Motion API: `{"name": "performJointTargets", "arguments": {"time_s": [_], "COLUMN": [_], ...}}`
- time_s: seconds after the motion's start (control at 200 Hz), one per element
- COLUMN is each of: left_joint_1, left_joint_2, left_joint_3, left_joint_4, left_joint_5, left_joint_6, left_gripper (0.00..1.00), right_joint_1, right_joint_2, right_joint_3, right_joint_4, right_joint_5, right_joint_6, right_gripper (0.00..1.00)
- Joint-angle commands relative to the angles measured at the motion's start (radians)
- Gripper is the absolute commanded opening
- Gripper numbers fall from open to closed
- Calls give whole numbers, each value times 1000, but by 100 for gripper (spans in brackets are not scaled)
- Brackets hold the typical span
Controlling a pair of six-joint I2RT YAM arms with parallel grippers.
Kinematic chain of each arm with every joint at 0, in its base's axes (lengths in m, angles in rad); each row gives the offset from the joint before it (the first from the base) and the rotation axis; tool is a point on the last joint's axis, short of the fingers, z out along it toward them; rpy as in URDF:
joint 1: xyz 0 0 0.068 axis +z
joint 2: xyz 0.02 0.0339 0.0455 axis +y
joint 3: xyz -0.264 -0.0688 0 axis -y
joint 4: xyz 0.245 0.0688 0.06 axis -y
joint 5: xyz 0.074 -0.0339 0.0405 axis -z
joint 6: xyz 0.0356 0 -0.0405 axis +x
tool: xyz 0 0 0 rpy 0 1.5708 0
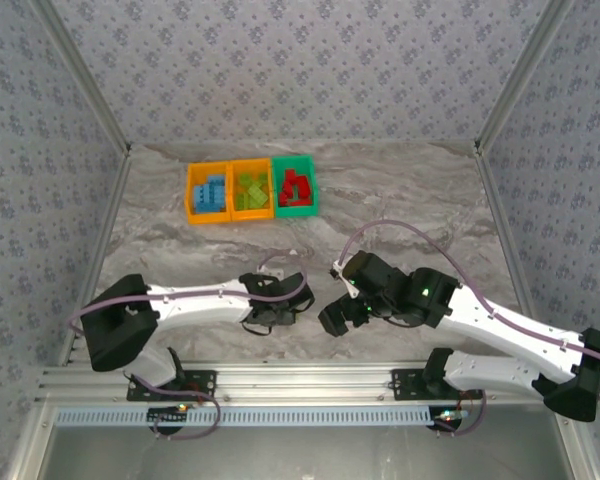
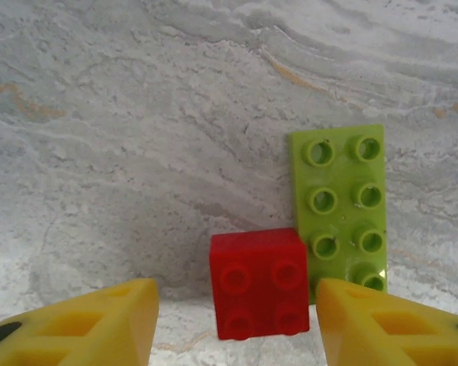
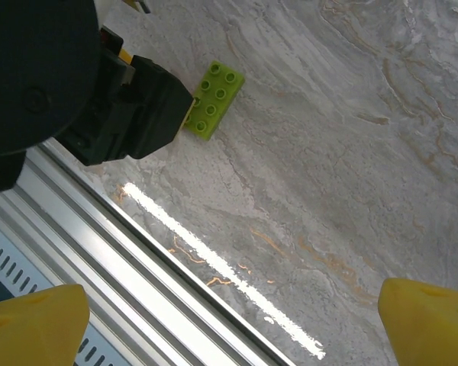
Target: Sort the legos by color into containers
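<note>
A red two-by-two lego (image 2: 259, 282) sits on the table between the yellow fingers (image 2: 84, 324) of my left gripper (image 2: 237, 313). The jaws stand open, with a gap on each side of the brick, narrower on the right. A lime green two-by-four lego (image 2: 343, 206) lies flat just beyond and to the right of it, and lies next to the left gripper's black body (image 3: 122, 107). My right gripper (image 3: 233, 328) hangs wide open over bare table, with nothing between its fingers. The containers stand at the back: an orange one with blue legos (image 1: 208, 193), an orange one with green legos (image 1: 251, 190), and a green one with red legos (image 1: 295, 187).
The two grippers (image 1: 280, 310) (image 1: 335, 320) sit close together near the table's front edge. An aluminium rail (image 3: 99, 252) runs along that edge. Patterned walls enclose the table on three sides.
</note>
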Motion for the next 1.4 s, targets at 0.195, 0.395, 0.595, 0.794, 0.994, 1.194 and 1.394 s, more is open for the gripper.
{"name": "performJointTargets", "arguments": {"time_s": [0.195,0.395,0.595,0.794,0.994,1.194,1.394], "left_joint_1": [-1,5,18,21,41,44,183], "left_joint_2": [56,52,25,-39,-14,-101,-162], "left_joint_3": [-4,-53,-90,-137,-148,-66,113], "left_joint_4": [37,16,4,17,54,28,81], "left_joint_5": [-10,-31,-33,-19,-23,-68,-121], "left_joint_6": [-9,-34,-35,-11,14,98,312], "left_gripper": [41,36,37,43,39,11,11], "right_joint_1": [-5,-7,-9,-12,-17,-16,-27], "right_joint_2": [-14,3,34,71,113,120,8], "right_joint_3": [-2,15,31,50,71,72,56], "right_joint_4": [-26,-20,-17,-14,-8,9,124], "right_joint_5": [28,16,9,-6,-24,-54,16], "right_joint_6": [13,9,-2,-12,-28,-33,-18], "right_gripper": [100,100,100,100,100,100,100]}}
